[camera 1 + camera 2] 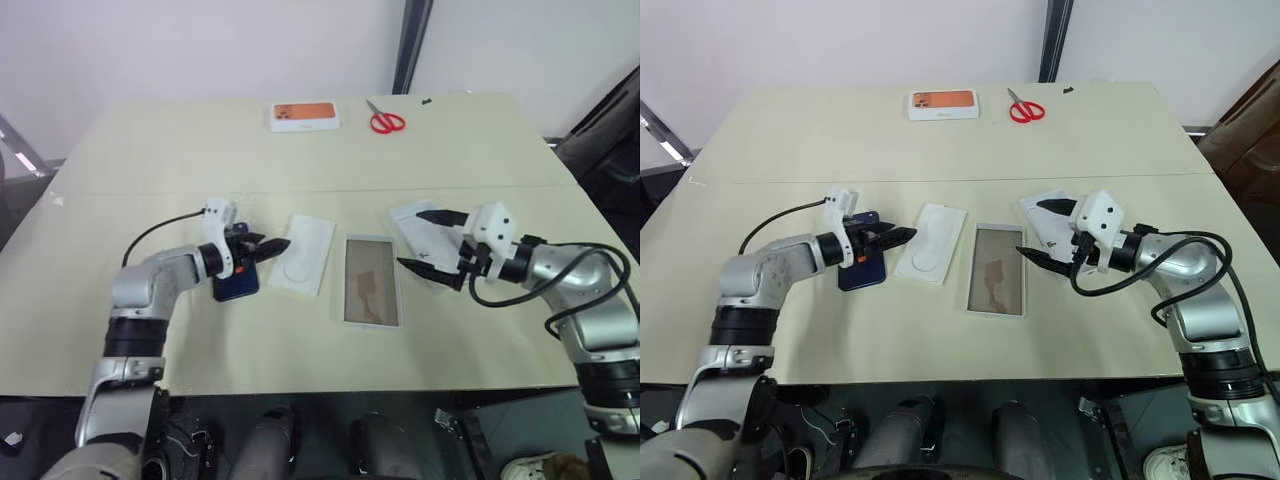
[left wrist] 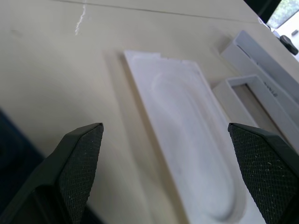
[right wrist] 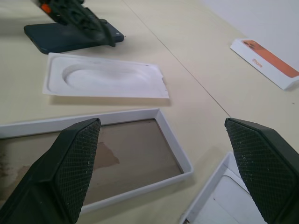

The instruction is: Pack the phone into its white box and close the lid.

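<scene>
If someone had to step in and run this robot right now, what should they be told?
Left gripper: open, holding nothing, above the phone and pointing toward the white insert.
Right gripper: open, holding nothing, above the lid.
The phone lies flat on the table; the insert is next to it, then the white box, open and with nothing in it; the lid is on the far right.
Done: nothing packed yet.
Left: put the phone into the box, then fit the lid on.

Navy phone flat at left; open white box centre; lid right.
</scene>
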